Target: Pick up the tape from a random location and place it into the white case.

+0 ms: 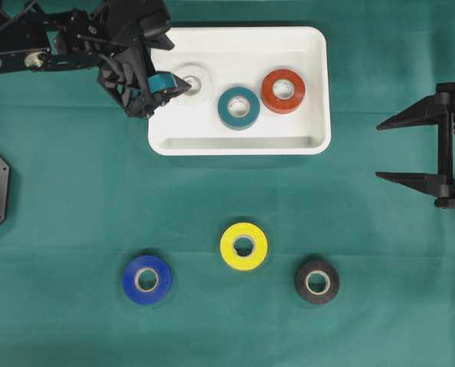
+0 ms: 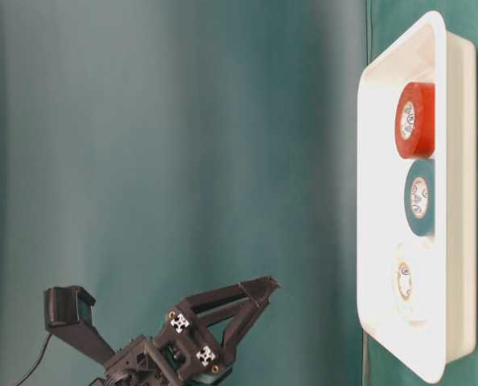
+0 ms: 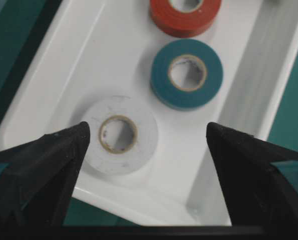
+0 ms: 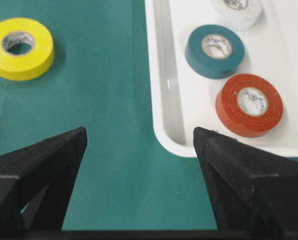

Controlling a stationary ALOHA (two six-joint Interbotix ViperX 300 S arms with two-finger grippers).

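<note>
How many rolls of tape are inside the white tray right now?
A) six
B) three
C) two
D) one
B: the white tray holds a white roll, a teal roll and a red roll. The blue roll, yellow roll and black roll lie outside it on the green cloth.

A white case [image 1: 242,141] is seen holding white [image 1: 193,81], teal [image 1: 238,107] and red [image 1: 283,91] tape rolls. Yellow [image 1: 244,246], blue [image 1: 147,279] and black [image 1: 316,281] rolls are shown on the plain green counter [image 1: 74,214].
</note>
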